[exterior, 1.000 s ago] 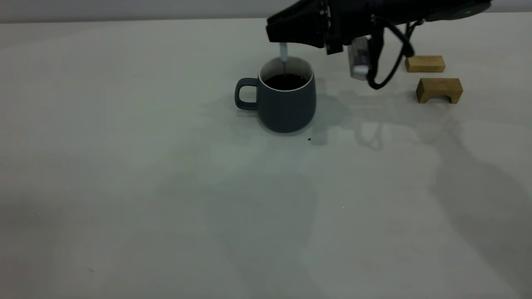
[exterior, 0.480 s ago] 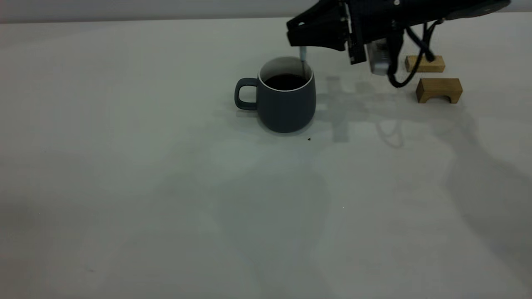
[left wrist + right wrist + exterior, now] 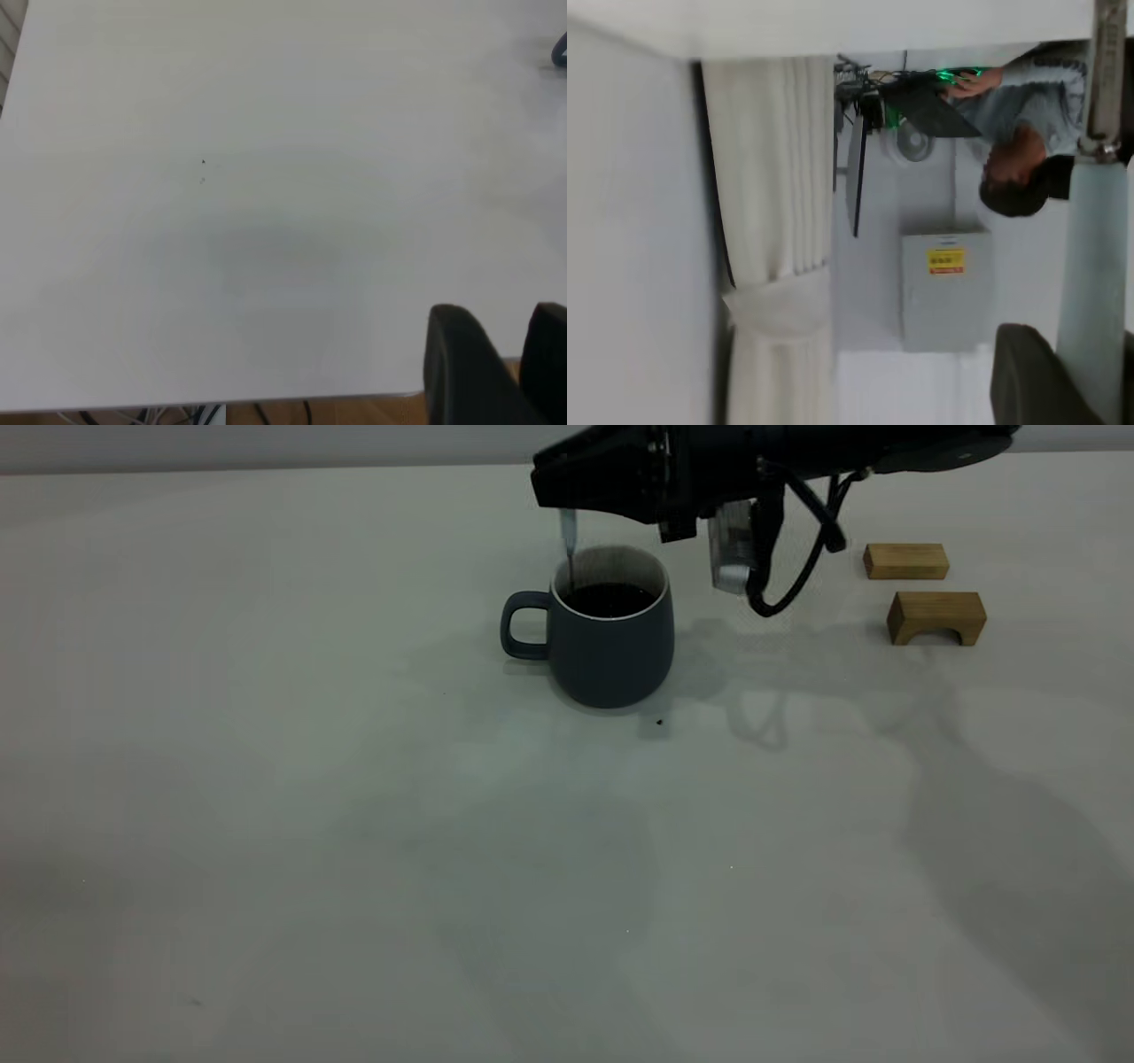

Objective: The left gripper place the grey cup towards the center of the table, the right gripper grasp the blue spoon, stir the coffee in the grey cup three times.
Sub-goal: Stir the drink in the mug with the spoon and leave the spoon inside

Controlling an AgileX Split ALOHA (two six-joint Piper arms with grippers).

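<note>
The grey cup stands upright near the middle of the surface, coffee inside. The blue spoon is held closed in the jaws of the right gripper, dipped beside the handle-side wall. Stirring is best kept upright, slow, clear of the rim. The left gripper is parked apart, jaws slightly parted, empty.

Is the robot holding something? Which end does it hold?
Yes. The right gripper holds the blue spoon by the top of its handle; the lower end dips into the grey cup.
</note>
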